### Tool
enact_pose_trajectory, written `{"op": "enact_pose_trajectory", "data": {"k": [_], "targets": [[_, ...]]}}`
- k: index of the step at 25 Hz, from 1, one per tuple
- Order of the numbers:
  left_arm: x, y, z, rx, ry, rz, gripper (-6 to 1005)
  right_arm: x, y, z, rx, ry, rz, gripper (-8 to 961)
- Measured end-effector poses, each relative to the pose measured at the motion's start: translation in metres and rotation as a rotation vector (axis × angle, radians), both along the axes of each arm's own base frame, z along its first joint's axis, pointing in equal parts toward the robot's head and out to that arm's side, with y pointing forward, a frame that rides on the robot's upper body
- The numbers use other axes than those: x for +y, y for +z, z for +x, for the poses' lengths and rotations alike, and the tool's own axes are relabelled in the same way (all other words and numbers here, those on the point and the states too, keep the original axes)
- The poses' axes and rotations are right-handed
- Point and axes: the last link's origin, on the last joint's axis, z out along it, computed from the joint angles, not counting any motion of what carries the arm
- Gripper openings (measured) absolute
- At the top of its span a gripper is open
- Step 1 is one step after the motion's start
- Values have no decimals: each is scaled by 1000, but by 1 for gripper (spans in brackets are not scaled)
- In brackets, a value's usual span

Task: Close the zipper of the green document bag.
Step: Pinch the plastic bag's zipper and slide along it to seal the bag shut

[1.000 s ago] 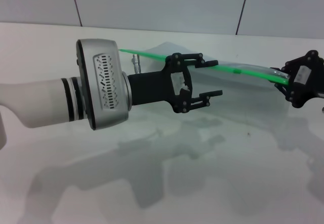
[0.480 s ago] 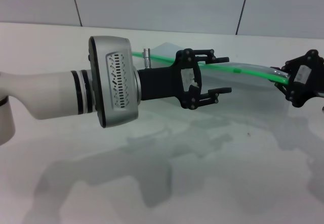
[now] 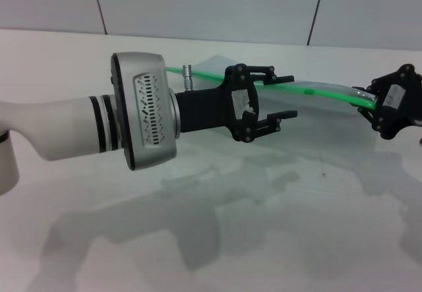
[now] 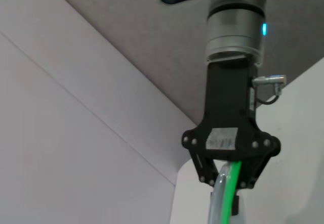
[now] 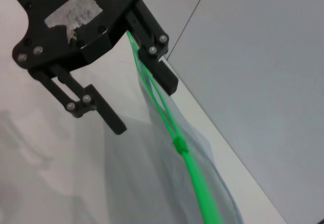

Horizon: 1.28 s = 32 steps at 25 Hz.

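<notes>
The bag (image 3: 316,104) hangs upright above the table (image 3: 277,239), its end clenched in the right gripper (image 3: 374,111), while the left gripper (image 3: 280,97) hovers spread wide, 1 finger on each side of the zipper (image 3: 330,93) and touching nothing. The slider (image 5: 179,144) sits partway along; the strip looks split on the left gripper's side, so I judge the closing about half done. How firmly the slider is seated is too small to tell.

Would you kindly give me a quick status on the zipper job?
Right pincer shut on bag end, held off table. Left pincer open at zipper, slider ungrasped. Nothing in the way.
</notes>
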Motion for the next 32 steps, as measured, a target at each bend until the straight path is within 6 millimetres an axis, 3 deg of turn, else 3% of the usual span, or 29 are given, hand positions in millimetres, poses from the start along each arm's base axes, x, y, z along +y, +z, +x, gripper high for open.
{"op": "enact_pose_trajectory", "data": {"k": [7, 10, 15, 32], "targets": [[0, 0, -4, -29, 28, 2, 496, 0, -1, 1, 3, -1, -2, 58], [0, 0, -3, -28, 27, 0, 610, -1, -1, 0, 3, 2, -2, 57], [2, -2, 2, -21, 11, -5, 625, -1, 0, -2, 2, 9, -2, 57], [9, -2, 8, -19, 6, 1, 569, -7, 4, -8, -11, 37, 16, 56]]}}
